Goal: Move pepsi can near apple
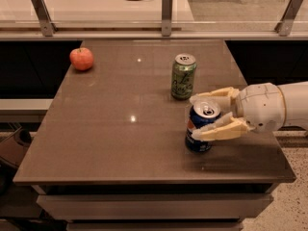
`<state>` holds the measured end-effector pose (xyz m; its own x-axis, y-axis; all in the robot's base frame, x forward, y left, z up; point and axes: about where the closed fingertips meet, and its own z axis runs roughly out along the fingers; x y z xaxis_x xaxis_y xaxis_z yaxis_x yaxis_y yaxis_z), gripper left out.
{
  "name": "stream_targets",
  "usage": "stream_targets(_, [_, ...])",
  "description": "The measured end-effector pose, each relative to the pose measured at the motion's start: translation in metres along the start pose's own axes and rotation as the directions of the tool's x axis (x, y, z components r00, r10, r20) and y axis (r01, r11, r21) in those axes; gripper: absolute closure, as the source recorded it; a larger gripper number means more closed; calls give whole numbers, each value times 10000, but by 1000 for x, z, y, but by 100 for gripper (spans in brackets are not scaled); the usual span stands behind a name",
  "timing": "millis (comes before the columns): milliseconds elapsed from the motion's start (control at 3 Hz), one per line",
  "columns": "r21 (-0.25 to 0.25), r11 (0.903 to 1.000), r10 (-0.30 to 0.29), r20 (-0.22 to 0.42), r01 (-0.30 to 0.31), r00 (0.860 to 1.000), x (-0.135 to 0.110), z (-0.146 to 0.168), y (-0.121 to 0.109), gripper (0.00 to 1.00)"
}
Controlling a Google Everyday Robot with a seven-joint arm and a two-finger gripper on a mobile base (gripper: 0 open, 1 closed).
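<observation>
The blue pepsi can (197, 143) stands upright on the brown table (120, 129), toward its right front. My gripper (196, 117) reaches in from the right and its two cream fingers (221, 129) are closing around the can's upper half, one behind and one in front. The red-orange apple (82, 58) sits at the table's far left corner, well away from the can.
A green can (183, 76) stands upright just behind the pepsi can, close to my far finger. A glass rail with metal posts (166, 7) runs along the table's back edge. The table's right edge is just beneath my wrist.
</observation>
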<state>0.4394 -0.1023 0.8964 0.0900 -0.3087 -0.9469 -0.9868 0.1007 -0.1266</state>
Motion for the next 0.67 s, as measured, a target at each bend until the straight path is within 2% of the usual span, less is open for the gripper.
stream_targets(667, [-71,10000,-45,-1,45,10000,-3,4,1,88])
